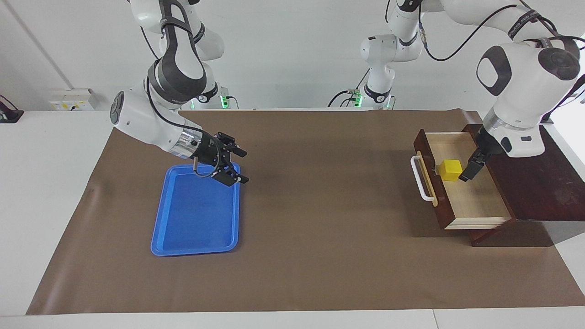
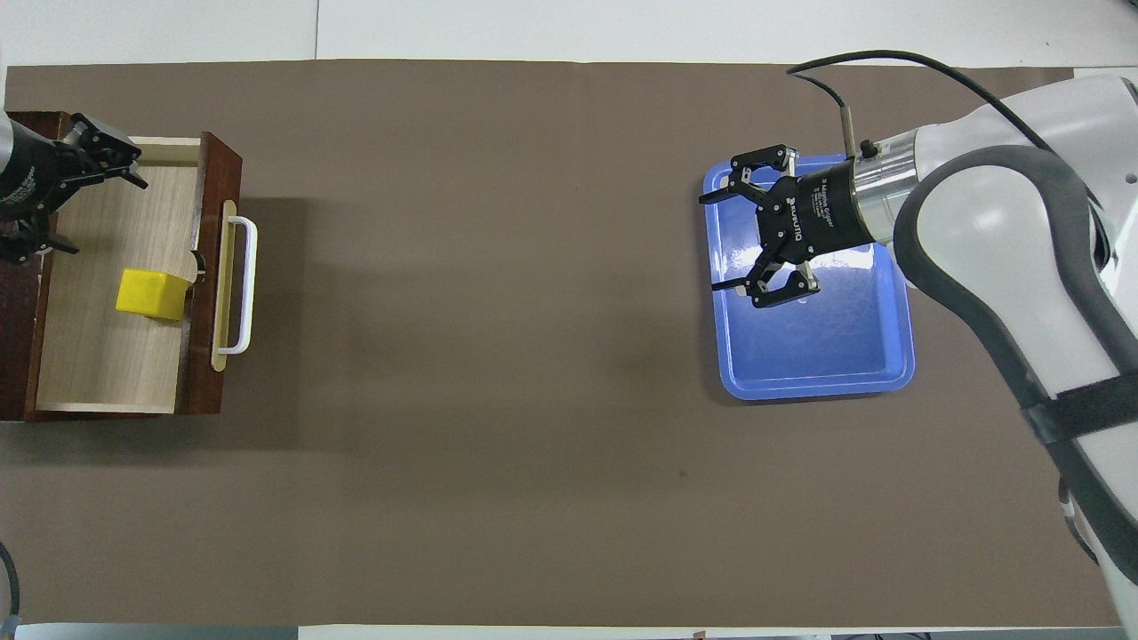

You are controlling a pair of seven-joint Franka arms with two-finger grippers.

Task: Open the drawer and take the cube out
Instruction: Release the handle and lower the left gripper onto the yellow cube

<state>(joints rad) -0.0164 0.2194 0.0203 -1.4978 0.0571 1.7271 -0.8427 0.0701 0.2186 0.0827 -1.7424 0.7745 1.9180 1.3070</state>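
Note:
The drawer (image 1: 476, 201) (image 2: 114, 356) stands pulled out of the dark wooden box (image 1: 534, 169), its white handle (image 1: 418, 180) (image 2: 249, 284) free. The yellow cube (image 1: 450, 170) (image 2: 151, 292) rests on the pale drawer floor close to the front panel. My left gripper (image 1: 468, 172) (image 2: 105, 218) hangs open over the drawer's inside, beside the cube on the box's side, not touching it. Over the blue tray's edge, toward the table's middle, my right gripper (image 1: 245, 167) (image 2: 711, 244) is open and holds nothing.
A flat blue tray (image 1: 196, 224) (image 2: 827, 356) lies on the brown mat (image 1: 320, 228) toward the right arm's end. The box and drawer sit at the left arm's end, near the mat's edge.

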